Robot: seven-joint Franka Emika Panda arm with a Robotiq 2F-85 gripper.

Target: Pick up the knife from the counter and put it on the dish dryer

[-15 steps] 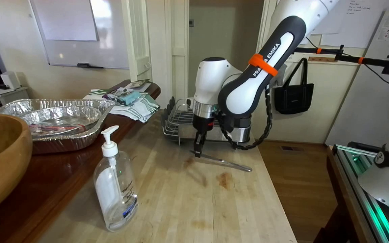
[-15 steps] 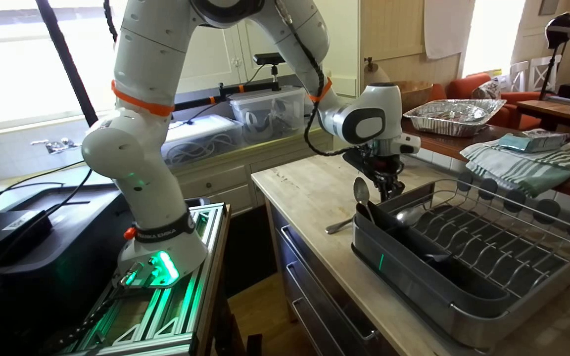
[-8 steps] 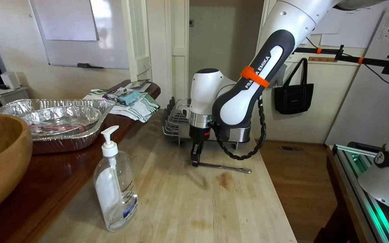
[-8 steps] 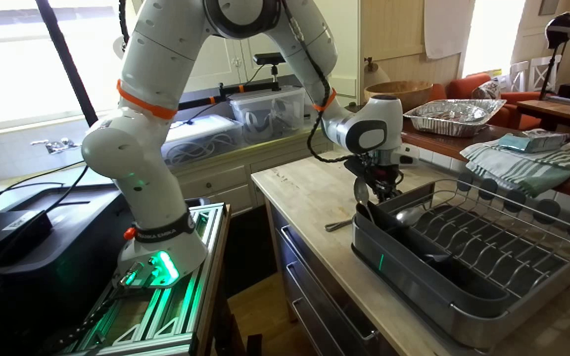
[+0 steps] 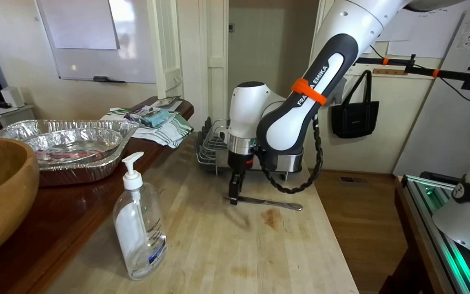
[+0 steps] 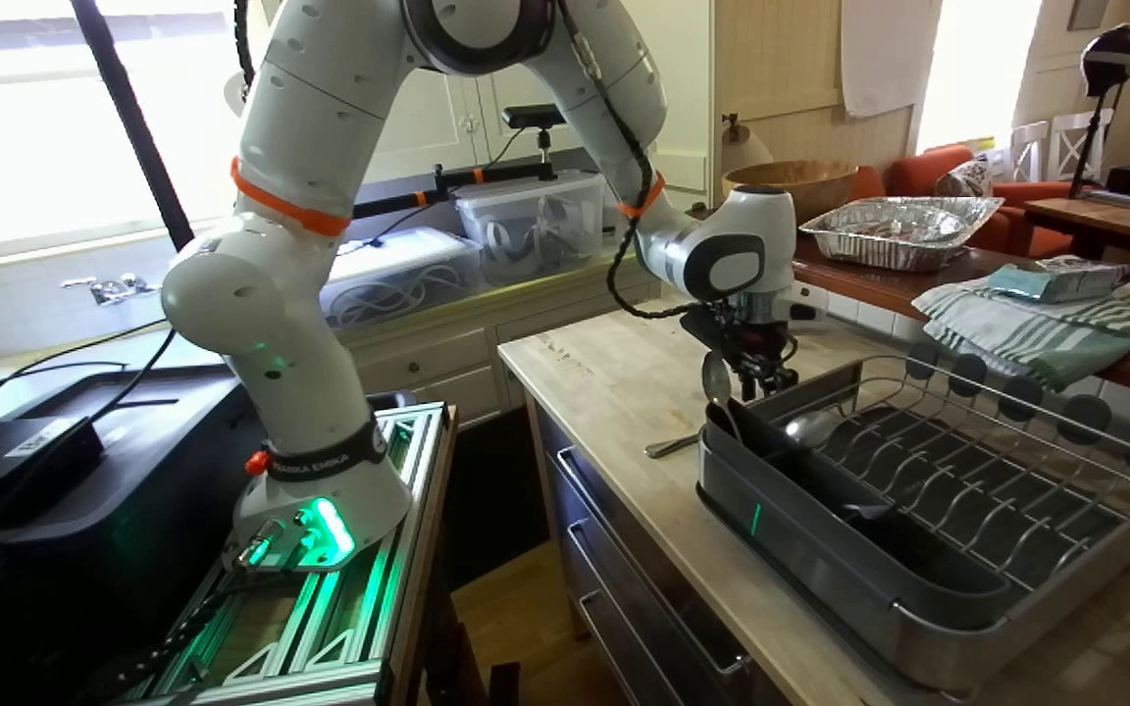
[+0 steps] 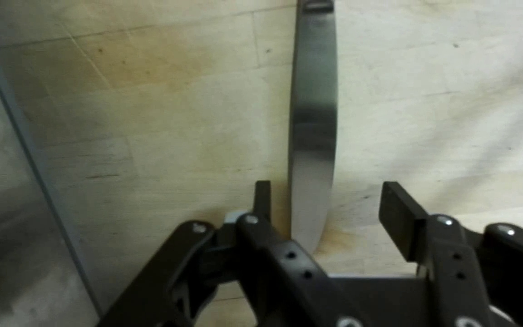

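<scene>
The silvery knife lies on the light wooden counter, its handle towards the counter's edge. In the wrist view its blade runs down between the two black fingers of my gripper. The gripper is open, and the blade is nearer the left finger with gaps on both sides. In an exterior view the gripper is low at the blade end. In an exterior view only the knife's handle end shows; the rest is hidden behind the dish dryer, which also shows behind the arm.
The dish dryer's metal side stands close on the left in the wrist view. Spoons stand in its cutlery holder. A soap bottle, foil trays and a wooden bowl are on the other side.
My gripper has moved a little down and away from the dish dryer. The knife's blade end has swung the same way, while the handle end has hardly moved.
</scene>
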